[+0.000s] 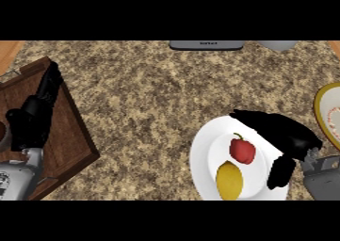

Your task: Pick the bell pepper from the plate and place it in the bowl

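Bell pepper (242, 149): where is it seen in the head view?

It is seen lying on the white plate (202, 160), red with a green stem, just above a lemon (229, 180) that shares the plate. It has not been lifted.

How is the right hand (287, 136) held?

It is spread over the plate's right side. The fingers (252, 117) are arched past the upper rim above the pepper, and the thumb (280, 172) is pointed down beside the lemon. The pepper is flanked by the hand on its right, but nothing is curled round it and no pinch is shown. Whether it is touched cannot be told.

And the left hand (29, 124)?

It is rested, fingers straight, over a wooden tray (68, 141) at the view's left, well apart from the plate.

Where is the bowl (329, 101) found?

It is found at the right edge, yellow-rimmed and just beside the plate, with only part of it in view. Nothing of the pepper is seen in it.

How far along is the task judged to be?

The reach is judged nearly done. The grasp, the lift, the short carry to the right and the release into the bowl are all left to be done
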{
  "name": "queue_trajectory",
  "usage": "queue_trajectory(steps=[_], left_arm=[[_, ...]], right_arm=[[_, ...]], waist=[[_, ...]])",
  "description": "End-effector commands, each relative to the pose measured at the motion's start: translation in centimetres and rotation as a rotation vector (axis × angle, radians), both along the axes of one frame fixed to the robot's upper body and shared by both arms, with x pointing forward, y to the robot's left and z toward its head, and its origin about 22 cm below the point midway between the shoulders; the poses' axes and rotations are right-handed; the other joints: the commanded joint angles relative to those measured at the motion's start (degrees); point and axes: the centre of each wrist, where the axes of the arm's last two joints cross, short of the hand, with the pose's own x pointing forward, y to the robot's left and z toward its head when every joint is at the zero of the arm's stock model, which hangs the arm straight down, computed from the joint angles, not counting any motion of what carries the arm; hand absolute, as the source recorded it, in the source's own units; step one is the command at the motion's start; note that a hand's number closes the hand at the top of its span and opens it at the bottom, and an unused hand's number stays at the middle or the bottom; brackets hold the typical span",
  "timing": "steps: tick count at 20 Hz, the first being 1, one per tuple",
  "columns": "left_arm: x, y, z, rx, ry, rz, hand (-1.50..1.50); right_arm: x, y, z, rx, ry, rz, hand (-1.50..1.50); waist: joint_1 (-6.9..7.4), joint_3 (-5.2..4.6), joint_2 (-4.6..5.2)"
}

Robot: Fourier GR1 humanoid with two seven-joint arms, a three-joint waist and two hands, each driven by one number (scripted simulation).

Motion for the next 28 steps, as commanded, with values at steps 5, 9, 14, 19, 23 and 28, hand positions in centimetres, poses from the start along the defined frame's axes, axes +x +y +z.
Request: queue_trajectory(steps=[5, 9, 14, 19, 23, 28], left_arm=[[-0.1, 0.3, -0.1, -0.006, 0.003, 0.005, 0.00], [0.4, -0.3, -0.1, 0.007, 0.001, -0.020, 0.00], [1.0, 0.0, 0.9, 0.009, -0.017, -0.015, 0.00], [1.6, 0.2, -0.4, -0.013, -0.023, -0.016, 0.00], [-1.9, 0.5, -0.9, -0.008, 0.016, -0.015, 0.00], [-1.0, 0.4, -0.4, -0.007, -0.007, -0.010, 0.00]], right_arm=[[2.1, 1.8, -3.6, -0.029, 0.019, 0.002, -1.50], [2.7, 1.7, -3.8, -0.007, 0.026, 0.002, -1.50], [1.9, 0.7, -6.4, 0.003, 0.025, 0.000, -1.50], [1.2, 3.2, -7.5, -0.048, -0.046, 0.130, 1.50], [2.6, 1.4, -8.5, -0.029, -0.053, 0.119, 1.50], [0.9, 2.8, -9.3, 0.023, -0.081, 0.118, 1.50]], waist=[[0.03, 0.01, 0.04], [-0.09, 0.01, 0.02], [-0.21, 0.02, 0.02], [-0.30, 0.01, 0.09], [0.11, 0.02, -0.02], [-0.11, 0.01, -0.06]])
